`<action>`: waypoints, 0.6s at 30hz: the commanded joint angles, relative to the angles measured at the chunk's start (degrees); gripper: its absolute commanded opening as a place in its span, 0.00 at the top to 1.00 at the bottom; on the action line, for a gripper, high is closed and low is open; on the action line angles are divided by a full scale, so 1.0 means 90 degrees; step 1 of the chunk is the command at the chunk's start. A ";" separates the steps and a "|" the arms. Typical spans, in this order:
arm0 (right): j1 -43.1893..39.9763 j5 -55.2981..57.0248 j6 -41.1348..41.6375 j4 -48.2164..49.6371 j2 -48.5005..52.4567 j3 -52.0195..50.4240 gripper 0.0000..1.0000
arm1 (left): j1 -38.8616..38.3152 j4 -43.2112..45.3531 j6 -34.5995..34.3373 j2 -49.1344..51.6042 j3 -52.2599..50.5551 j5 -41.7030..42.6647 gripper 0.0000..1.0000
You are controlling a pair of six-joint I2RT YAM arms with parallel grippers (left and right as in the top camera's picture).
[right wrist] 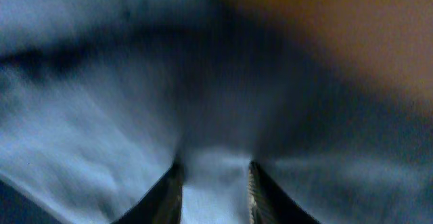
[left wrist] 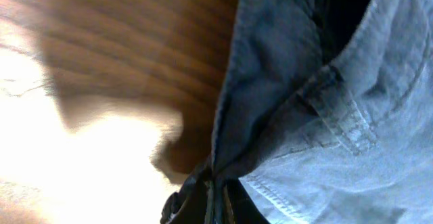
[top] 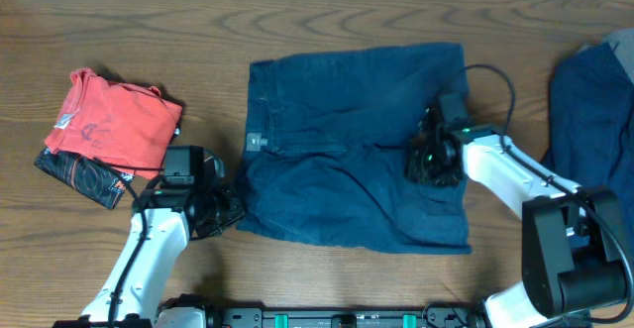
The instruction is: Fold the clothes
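Observation:
The dark navy shorts (top: 347, 140) lie spread flat in the middle of the table, waistband to the left. My left gripper (top: 226, 212) is at their lower left corner, and the left wrist view shows its jaws (left wrist: 216, 195) shut on the hem of the shorts (left wrist: 325, 116). My right gripper (top: 433, 160) is moving over the right part of the shorts. In the right wrist view its fingers (right wrist: 213, 183) straddle a ridge of the navy cloth (right wrist: 101, 116), with creases running out from it. A second navy garment (top: 594, 100) lies at the right edge.
A folded red-orange T-shirt (top: 119, 120) sits at the left on a black garment with orange print (top: 84, 174). The brown wooden table (top: 297, 21) shows around the clothes. The right arm's cable (top: 500, 80) loops over the table right of the shorts.

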 commanded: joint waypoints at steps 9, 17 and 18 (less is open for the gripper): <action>-0.1003 0.0517 -0.0559 0.1746 0.0238 0.0136 0.70 | -0.0534 0.1120 -0.0342 0.0282 -0.0032 -0.0282 0.94; -0.1217 0.1037 -0.0979 -0.1501 0.0007 0.2001 0.53 | -0.0532 0.1073 -0.0340 0.0282 -0.0032 -0.0282 0.94; -0.1243 0.1127 -0.0799 -0.1977 -0.0073 0.2171 0.50 | -0.0532 0.1003 -0.0340 0.0282 -0.0032 -0.0282 0.94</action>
